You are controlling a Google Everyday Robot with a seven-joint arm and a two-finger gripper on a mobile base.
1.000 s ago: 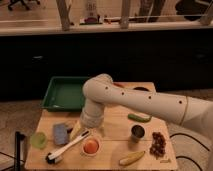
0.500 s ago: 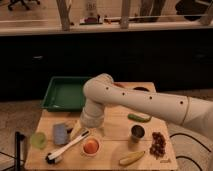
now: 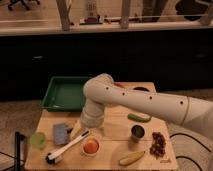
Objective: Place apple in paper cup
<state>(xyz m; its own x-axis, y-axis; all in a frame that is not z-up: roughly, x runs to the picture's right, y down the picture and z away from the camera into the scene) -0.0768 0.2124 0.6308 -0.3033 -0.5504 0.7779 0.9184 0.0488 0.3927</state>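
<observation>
Nothing I can make out has moved over the last second: the arm (image 3: 135, 102) keeps the same bent pose over the desk (image 3: 112, 142), and everything on it lies where it lay.

The gripper (image 3: 79, 131) hangs under the wrist, well above the front left of the desk, between the blue-grey sponge (image 3: 61, 134) and the paper cup (image 3: 90, 152). The wrist covers most of it, but it is wide open and has hold of nothing.

The apple (image 3: 90, 146) looks to me to be sitting in the paper cup, with a pale rim showing round its lower edge. I judge the placing is done or very nearly so, and the gripper is already well clear.

Going back down is where I see the risk. The cup is low and probably light, and the gripper is well above it. If I come down again beside it, the gripper could catch the rim, tip the cup and send the apple rolling. The white-handled brush (image 3: 67, 148) lies slantwise with its handle end just beside the cup. A knock to the brush could push the cup along with it. The metal cup (image 3: 137, 132) and the banana (image 3: 132, 158) stand well apart from all this.
</observation>
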